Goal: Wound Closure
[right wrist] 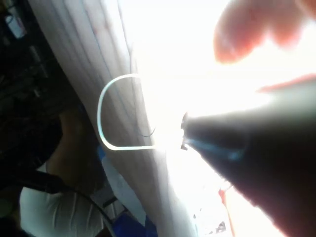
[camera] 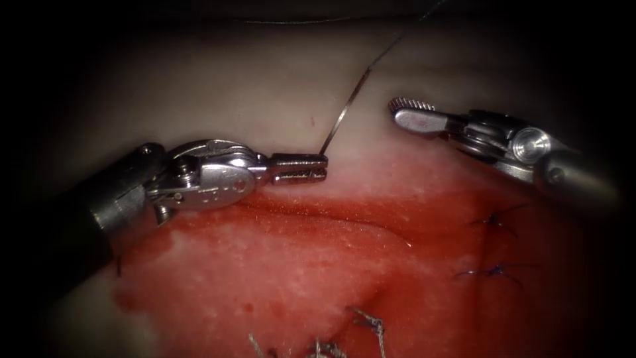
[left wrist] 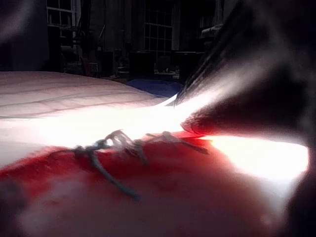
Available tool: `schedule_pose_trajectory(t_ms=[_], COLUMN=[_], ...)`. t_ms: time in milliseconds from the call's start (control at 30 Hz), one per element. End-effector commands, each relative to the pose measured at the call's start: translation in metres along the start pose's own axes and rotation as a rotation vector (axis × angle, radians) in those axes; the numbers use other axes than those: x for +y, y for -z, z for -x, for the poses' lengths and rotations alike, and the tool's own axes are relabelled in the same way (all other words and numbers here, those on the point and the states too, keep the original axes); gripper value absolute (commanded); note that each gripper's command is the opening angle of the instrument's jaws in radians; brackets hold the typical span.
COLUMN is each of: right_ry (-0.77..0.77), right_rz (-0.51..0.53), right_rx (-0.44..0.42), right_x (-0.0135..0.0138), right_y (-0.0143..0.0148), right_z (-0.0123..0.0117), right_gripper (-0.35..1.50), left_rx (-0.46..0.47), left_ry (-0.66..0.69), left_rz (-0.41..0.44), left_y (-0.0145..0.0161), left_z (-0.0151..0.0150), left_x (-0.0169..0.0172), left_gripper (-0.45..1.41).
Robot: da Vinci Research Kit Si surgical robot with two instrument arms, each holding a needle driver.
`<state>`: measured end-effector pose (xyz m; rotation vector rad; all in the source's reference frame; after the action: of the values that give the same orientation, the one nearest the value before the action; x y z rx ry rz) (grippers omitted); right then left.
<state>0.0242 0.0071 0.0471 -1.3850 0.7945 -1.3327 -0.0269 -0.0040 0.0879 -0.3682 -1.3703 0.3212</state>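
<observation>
Needle (camera: 351,106) gripped by left tool (camera: 323,167), right tool (camera: 412,114) apart, empty.

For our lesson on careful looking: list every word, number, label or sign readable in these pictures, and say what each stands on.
No text can be read with certainty.
Left tool, metal wrist body: faint embossed marks, too blurred to read; its jaws are shut on the needle.
Right tool: no marking seen; it holds nothing.
Needle: held by the left tool, unmarked.
Background of the left wrist view: nothing legible.
</observation>
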Motion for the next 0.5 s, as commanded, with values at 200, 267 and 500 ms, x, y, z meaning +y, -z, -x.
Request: schedule_pose_trajectory(t_ms=[200, 267, 500], right_ry=[0.010, 0.011, 0.012], right_rz=[0.000, -0.002, -0.008], right_rx=[-0.011, -0.013, -0.018], right_x=[0.0001, -0.0001, -0.0002], right_y=[-0.0014, -0.0015, -0.0020], right_z=[0.0009, 0.0009, 0.0009], right_gripper=[1.41, 1.41, 1.41], left_rx=[-0.032, -0.040, -0.044], left_ry=[0.017, 0.029, 0.030], left_rz=[0.007, 0.012, 0.007], left_y=[-0.0004, -0.0006, -0.0013], left_z=[0.0007, 0.0010, 0.0014], left_x=[0.0017, 0.0016, 0.0012], left_gripper=[-0.45, -0.45, -0.45])
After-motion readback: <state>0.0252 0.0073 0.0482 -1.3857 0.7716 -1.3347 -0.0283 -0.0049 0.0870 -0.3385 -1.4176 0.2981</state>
